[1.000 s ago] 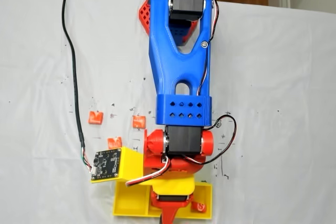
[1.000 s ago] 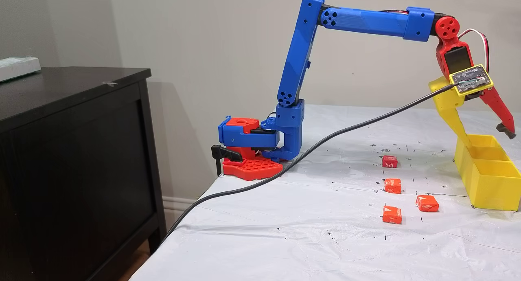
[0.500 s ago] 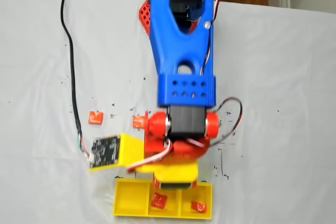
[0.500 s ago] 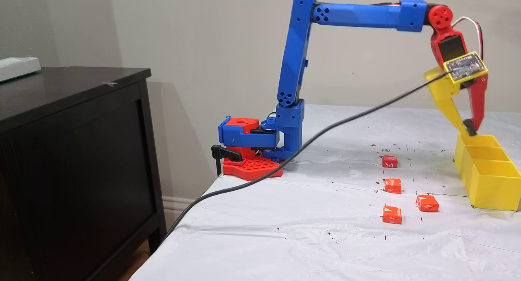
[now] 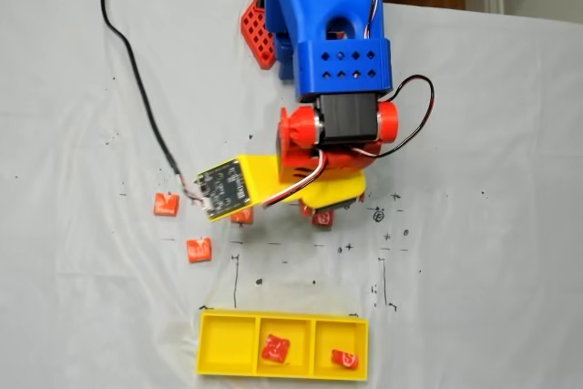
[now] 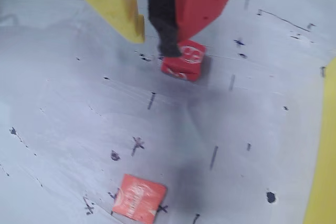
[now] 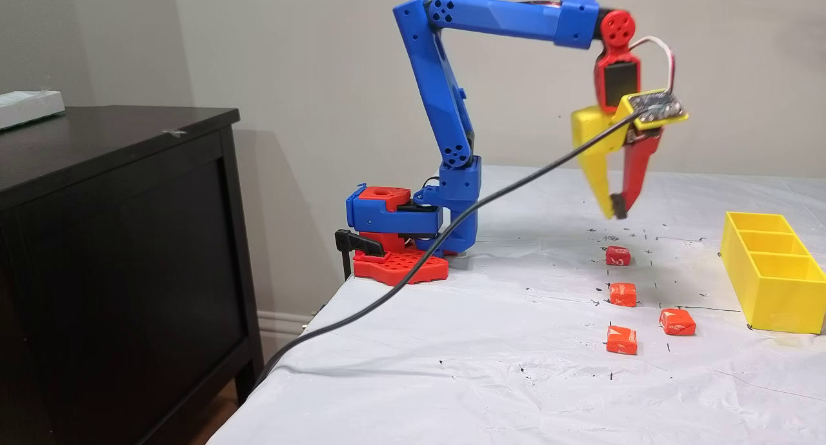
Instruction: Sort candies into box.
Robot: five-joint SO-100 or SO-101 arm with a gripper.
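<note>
Two candies already lie in the box [image 5: 228,354], one in the middle compartment [image 5: 274,349] and one in the right-hand compartment [image 5: 343,359] as the overhead fixed view shows them; its left compartment holds nothing. Four candies rest on the desk [image 7: 452,342] in the side fixed view: the farthest [image 7: 617,256], one nearer [image 7: 623,294], and two nearest the camera [image 7: 621,340] [image 7: 677,322], all well apart from the box. The end effector [image 7: 613,209] hangs above the farthest candy with its yellow and red fingers drawn narrow and nothing between them. In the wrist view the black pad of the red finger [image 6: 163,22] sits over the edge of that candy [image 6: 184,60], though the side view shows clear air beneath the tips. Judged step: approach to the next pick, with no grasp yet begun. The next move likely calls for spreading the fingers, centring them either side of the candy, then descending to the desk before closing.
</note>
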